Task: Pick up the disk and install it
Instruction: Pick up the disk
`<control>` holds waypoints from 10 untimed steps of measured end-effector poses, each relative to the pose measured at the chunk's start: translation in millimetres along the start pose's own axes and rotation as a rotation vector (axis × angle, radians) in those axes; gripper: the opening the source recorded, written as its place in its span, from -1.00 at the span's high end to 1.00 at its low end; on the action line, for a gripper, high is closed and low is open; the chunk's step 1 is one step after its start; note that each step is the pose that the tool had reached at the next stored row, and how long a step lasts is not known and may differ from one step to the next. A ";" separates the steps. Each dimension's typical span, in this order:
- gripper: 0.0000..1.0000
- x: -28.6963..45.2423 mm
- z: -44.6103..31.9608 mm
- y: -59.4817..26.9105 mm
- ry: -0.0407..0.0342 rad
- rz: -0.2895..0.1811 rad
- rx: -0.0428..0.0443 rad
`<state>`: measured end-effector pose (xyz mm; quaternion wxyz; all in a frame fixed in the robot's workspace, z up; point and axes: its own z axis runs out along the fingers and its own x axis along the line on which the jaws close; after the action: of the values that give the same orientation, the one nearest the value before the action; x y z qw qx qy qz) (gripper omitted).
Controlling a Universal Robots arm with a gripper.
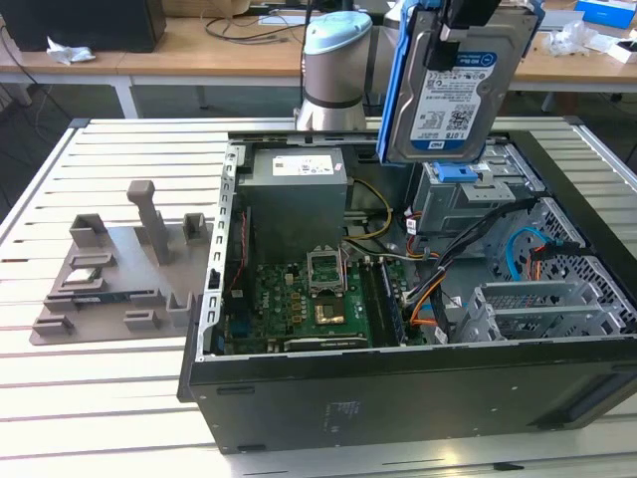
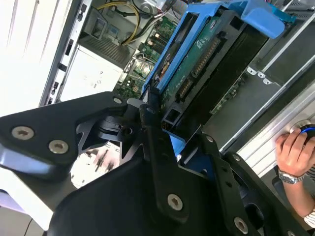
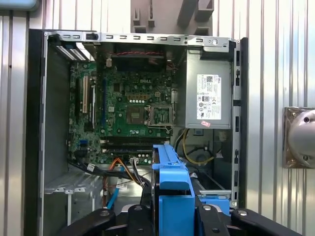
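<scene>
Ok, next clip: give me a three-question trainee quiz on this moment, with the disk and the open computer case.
1. Fill the gap: in the exterior view, the disk hangs upright ___ the open computer case.
2. True or false: the tool is open and empty.
3. In the exterior view, where does the grey fixture plate lie?
A. On the table, at the exterior view's left of the case.
B. Inside the case.
C. On top of the disk.
Key: 1 above; 2 false, it is shut on the disk; 3 A.
</scene>
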<state>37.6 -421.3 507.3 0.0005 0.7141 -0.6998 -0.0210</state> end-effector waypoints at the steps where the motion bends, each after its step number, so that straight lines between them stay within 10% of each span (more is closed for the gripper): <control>1: 0.26 1.0 0.1 0.3 0.0001 0.000 0.0000; 10: 0.26 12.6 1.4 3.6 0.0000 0.000 0.0000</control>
<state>34.2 -433.9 505.6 0.0005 0.7140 -0.6998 -0.0210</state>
